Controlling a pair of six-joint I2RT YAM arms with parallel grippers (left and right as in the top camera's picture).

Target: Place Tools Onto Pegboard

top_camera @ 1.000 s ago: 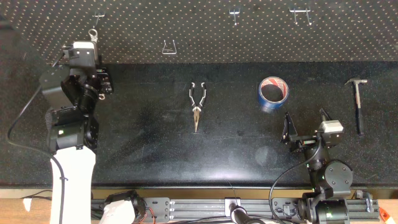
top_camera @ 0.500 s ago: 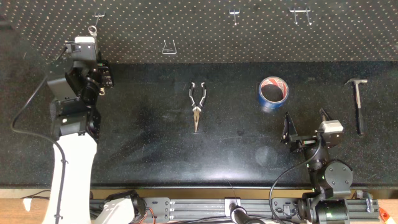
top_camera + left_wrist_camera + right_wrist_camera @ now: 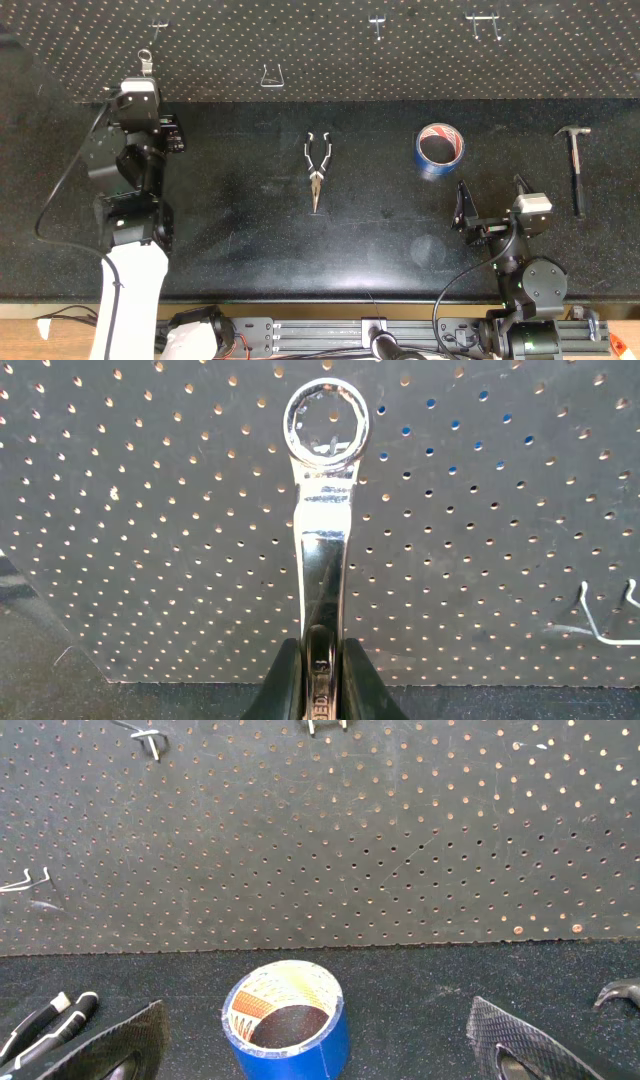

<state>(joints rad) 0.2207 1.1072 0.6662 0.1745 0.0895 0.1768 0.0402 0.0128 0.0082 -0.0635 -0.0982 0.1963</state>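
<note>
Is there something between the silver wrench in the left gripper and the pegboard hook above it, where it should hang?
Nothing visible does. The left gripper holds the silver ring-ended wrench with its ring at the black pegboard. In the top view, only bare board lies between that ring and the small wire hook.

I see the wrench (image 3: 322,530) as polished metal, mirror-glossy along shank and ring. The pegboard (image 3: 150,560) looks matt, dark and lightly scuffed. The table (image 3: 250,230) has a black, grainy, matt cover. The tape roll (image 3: 287,1020) is glossy blue outside, cardboard-like inside. On the right gripper (image 3: 490,188) the fingers (image 3: 520,1035) look finely textured black; the hook (image 3: 271,76) is bare wire
</note>
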